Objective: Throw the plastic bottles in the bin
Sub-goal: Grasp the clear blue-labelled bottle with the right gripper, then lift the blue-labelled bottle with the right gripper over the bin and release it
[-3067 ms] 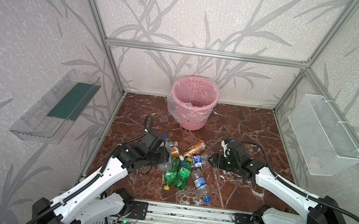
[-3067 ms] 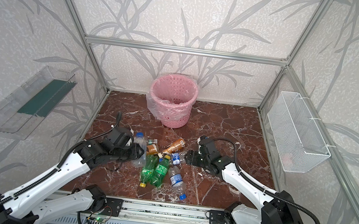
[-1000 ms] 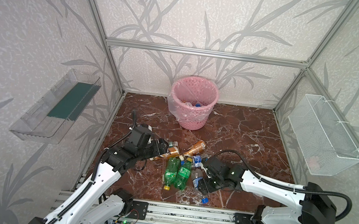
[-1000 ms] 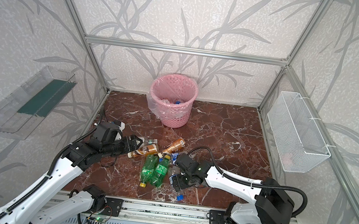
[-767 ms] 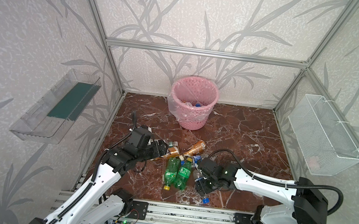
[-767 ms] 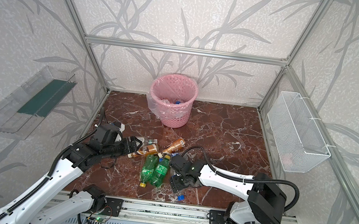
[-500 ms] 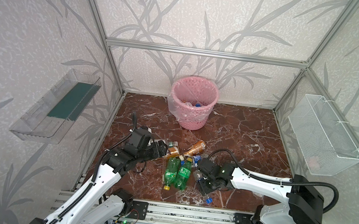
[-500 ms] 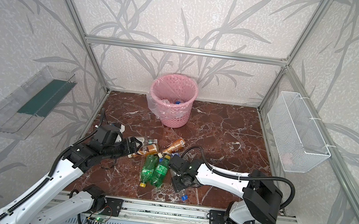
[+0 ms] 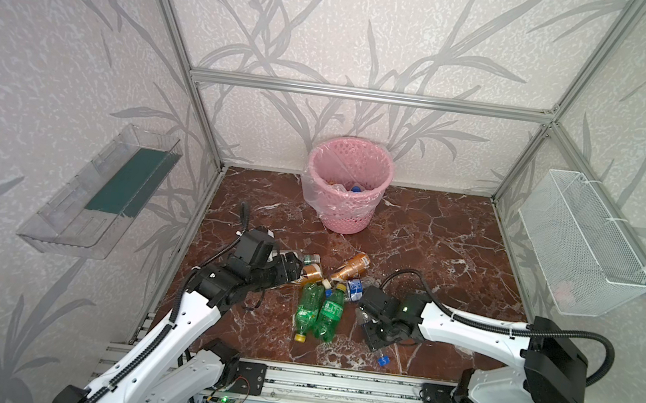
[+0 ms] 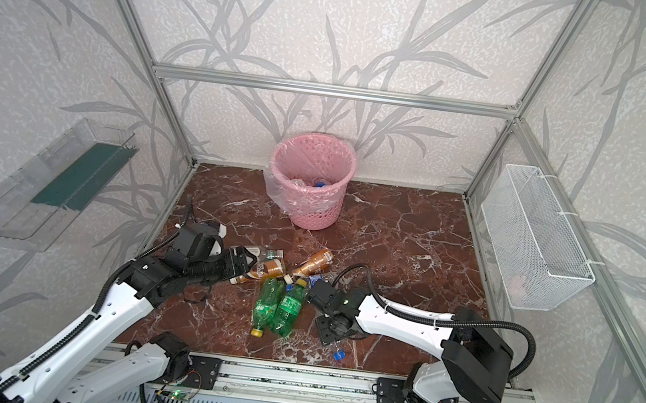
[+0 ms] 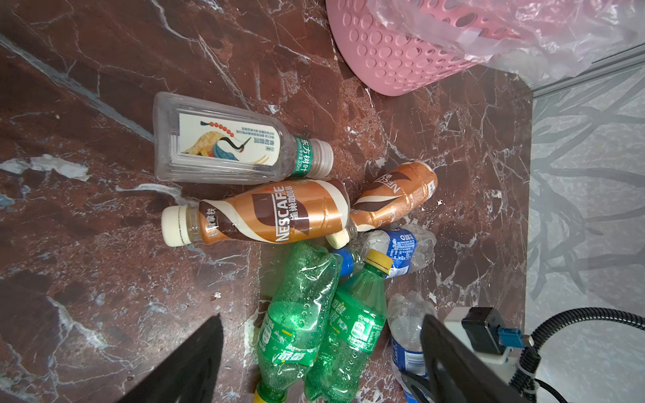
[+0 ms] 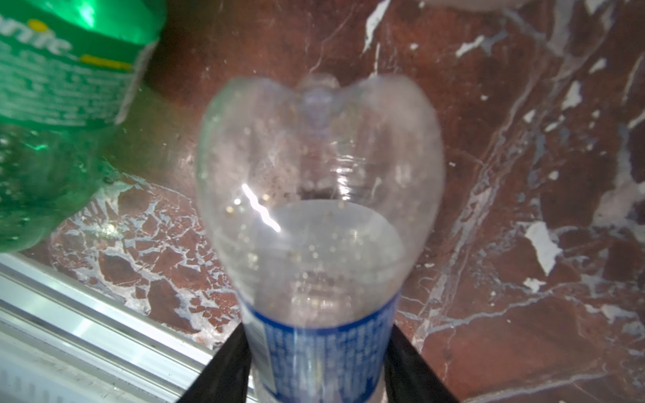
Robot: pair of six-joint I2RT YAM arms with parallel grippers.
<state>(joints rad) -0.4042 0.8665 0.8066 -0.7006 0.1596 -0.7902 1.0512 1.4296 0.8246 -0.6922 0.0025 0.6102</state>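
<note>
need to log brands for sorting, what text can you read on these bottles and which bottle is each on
"NESCAFE": orange-brown bottle
"NESC", rest cut off: second orange-brown bottle
"东方树叶": green neck band of the clear white-labelled bottle
"rite", start cut off: green bottle
Too blurred to read: print on the blue-labelled clear bottle; the small print on the other labels is too small.

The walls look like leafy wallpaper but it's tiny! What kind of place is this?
Probably a robot test booth, not a real room: a metal frame holds the wall panels, two robot arms are mounted on a rail, and plastic bottles lie near a pink bin.
</note>
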